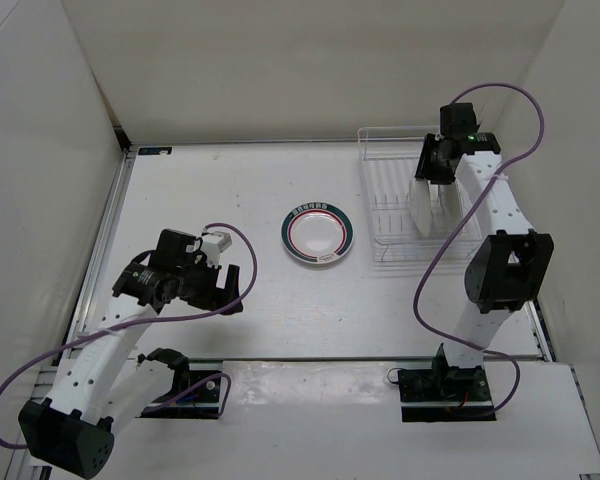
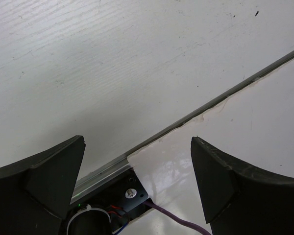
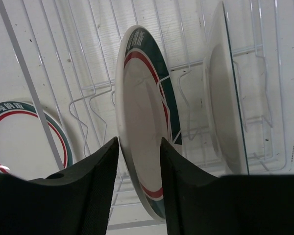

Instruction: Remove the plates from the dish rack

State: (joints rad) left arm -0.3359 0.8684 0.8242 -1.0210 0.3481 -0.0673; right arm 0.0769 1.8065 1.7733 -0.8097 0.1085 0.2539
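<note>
The round white green-rimmed plate (image 3: pixel 142 98), upright in the white wire dish rack (image 1: pixel 380 150) at the table's (image 1: pixel 230 190) far-right corner, is between the closing fingers of the right gripper (image 3: pixel 139 142) (a second plate (image 3: pixel 225 107) stands just beside it); the left gripper (image 2: pixel 137 142) is spread wide, empty.

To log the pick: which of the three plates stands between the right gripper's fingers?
The upright rack plate nearer the table plate, showing its red ring; the other upright plate stands clear beside it.
</note>
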